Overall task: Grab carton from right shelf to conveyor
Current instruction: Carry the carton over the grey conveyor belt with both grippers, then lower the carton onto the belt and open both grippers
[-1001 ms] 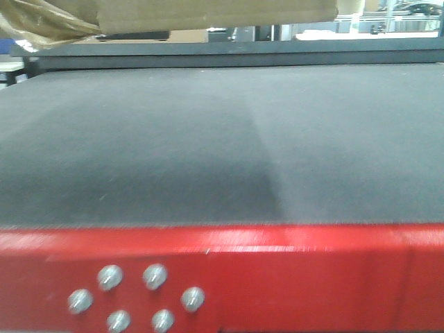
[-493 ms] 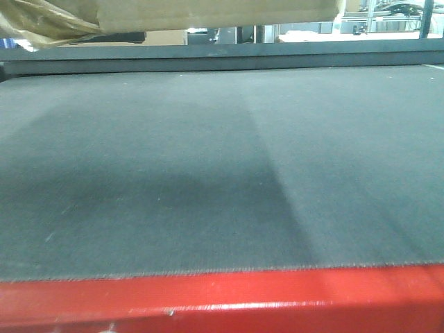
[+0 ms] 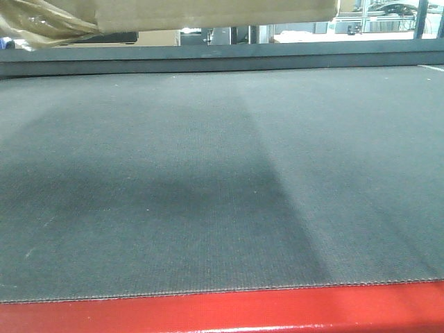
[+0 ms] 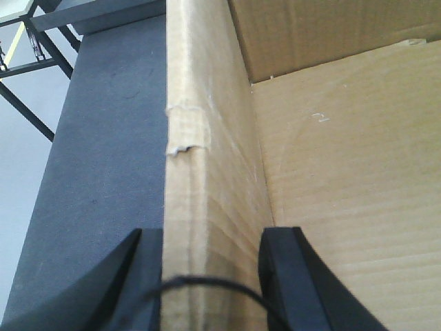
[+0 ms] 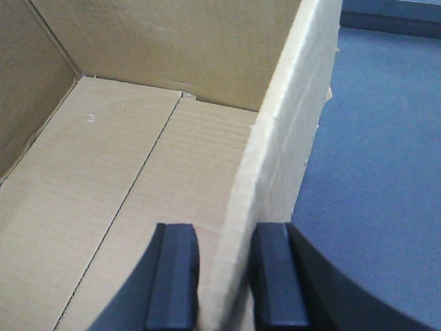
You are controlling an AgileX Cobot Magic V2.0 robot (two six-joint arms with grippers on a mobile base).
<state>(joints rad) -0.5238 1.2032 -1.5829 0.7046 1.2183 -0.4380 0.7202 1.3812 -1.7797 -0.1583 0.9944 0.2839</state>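
as the left gripper (image 4: pixel 213 276) and right gripper (image 5: pixel 224 276) are each clamping a side wall of the open carton (image 3: pixel 215 14), which is hanging clear above the conveyor belt (image 3: pixel 208 173), the step is calling for lowering both arms evenly until its base is resting flat.

The conveyor (image 3: pixel 333 139) fills more of the front view than a second ago. Its red front edge (image 3: pixel 222 316) sits far lower, shrunk to a thin strip along the bottom, and the screw heads on it have dropped out of sight. The dark shadow (image 3: pixel 159 201) on the belt's left half spreads wider.
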